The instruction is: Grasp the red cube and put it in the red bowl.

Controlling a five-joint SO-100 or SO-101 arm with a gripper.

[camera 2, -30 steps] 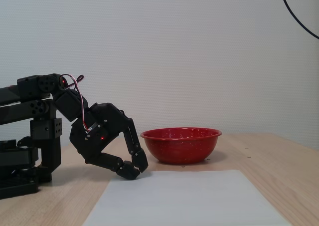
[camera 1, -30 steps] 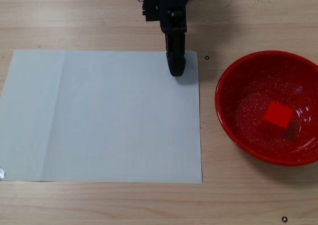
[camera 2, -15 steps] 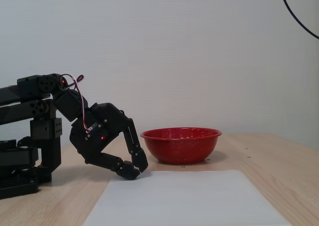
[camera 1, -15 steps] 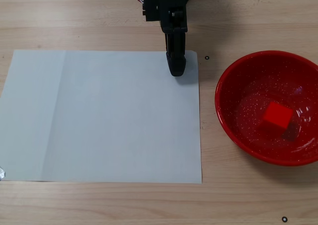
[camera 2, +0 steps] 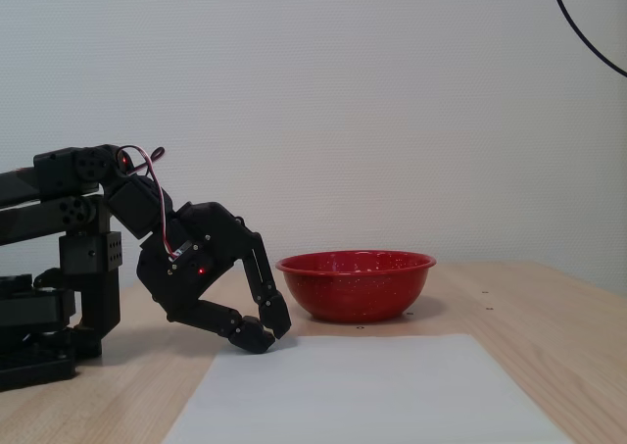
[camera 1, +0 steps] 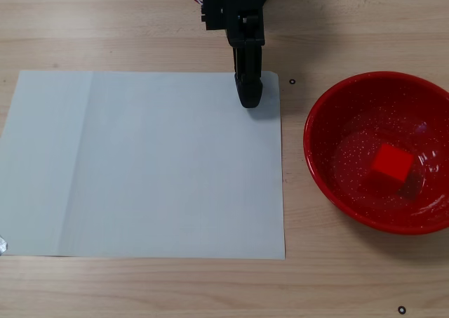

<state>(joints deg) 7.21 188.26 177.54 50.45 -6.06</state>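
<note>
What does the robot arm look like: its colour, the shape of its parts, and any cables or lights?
The arm is all matte black, built from blocky segments joined with small screws. Red and white wires loop out near an upper joint. A small red light glows on the wrist block. The gripper has two curved, segmented black fingers.

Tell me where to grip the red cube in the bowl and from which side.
Come from straight above: the red bowl's wall blocks any sideways approach. The red cube lies on the bowl floor, turned askew, so rotate the pincer to close on two opposite flat side faces, not the corners.
</note>
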